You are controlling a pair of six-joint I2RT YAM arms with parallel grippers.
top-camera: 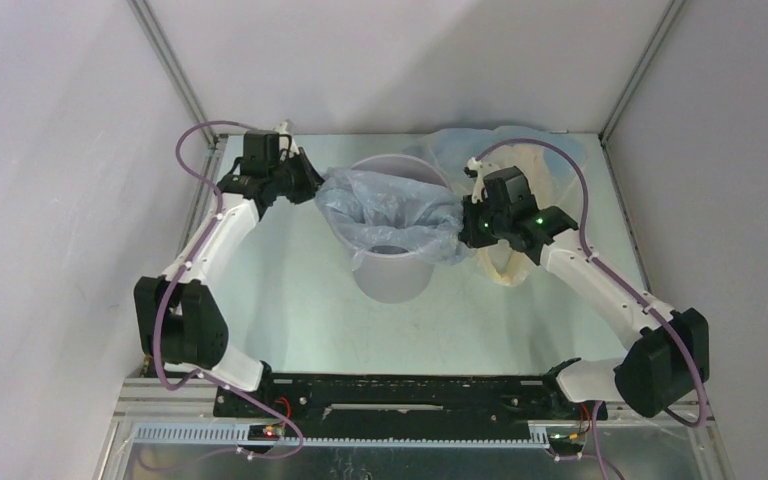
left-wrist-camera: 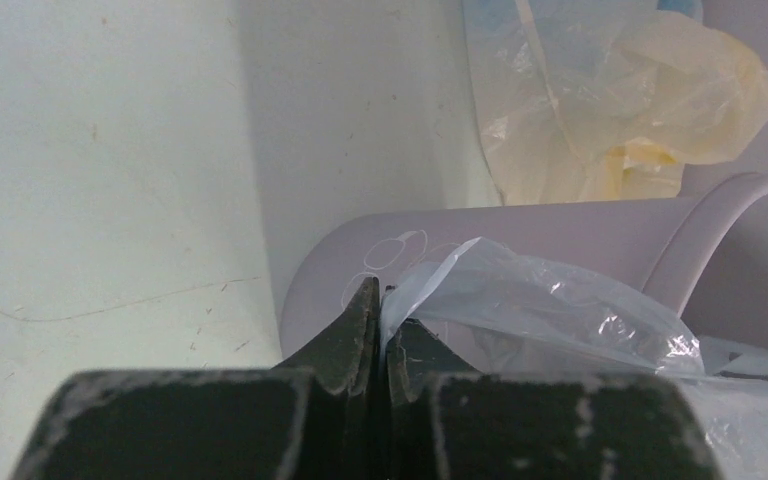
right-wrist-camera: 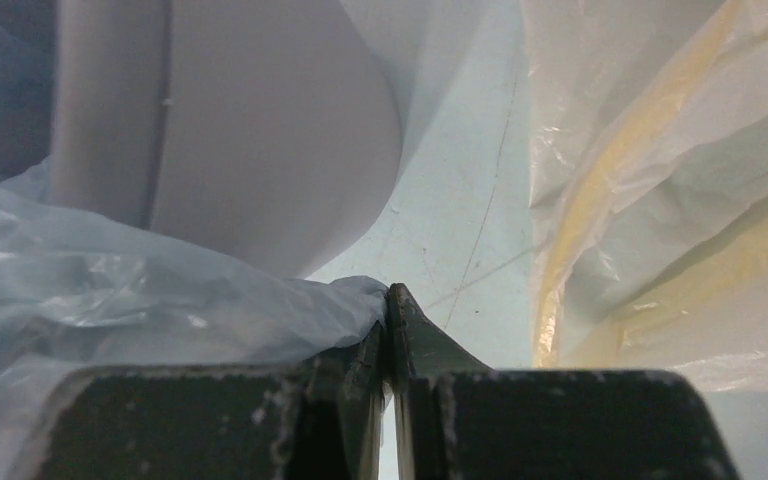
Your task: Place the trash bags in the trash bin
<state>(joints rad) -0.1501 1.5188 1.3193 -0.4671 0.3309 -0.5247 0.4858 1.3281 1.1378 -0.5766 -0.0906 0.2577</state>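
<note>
A light grey round trash bin (top-camera: 392,270) stands upright mid-table. A pale blue-grey trash bag (top-camera: 385,215) is spread over its mouth and hangs inside. My left gripper (top-camera: 312,187) is shut on the bag's left edge, the film (left-wrist-camera: 520,300) pinched between its fingertips just outside the bin (left-wrist-camera: 560,240). At the rim's right side my right gripper (top-camera: 466,226) is shut on the bag's right edge (right-wrist-camera: 210,310), beside the bin's wall (right-wrist-camera: 260,150). More trash bags, cream-yellow (top-camera: 520,262) and pale blue (top-camera: 460,142), lie behind and right of the bin.
The cream-yellow bag (right-wrist-camera: 660,200) lies close to my right gripper; in the left wrist view the same heap (left-wrist-camera: 620,110) sits beyond the bin. Enclosure walls with metal posts (top-camera: 175,70) bound the table at back and sides.
</note>
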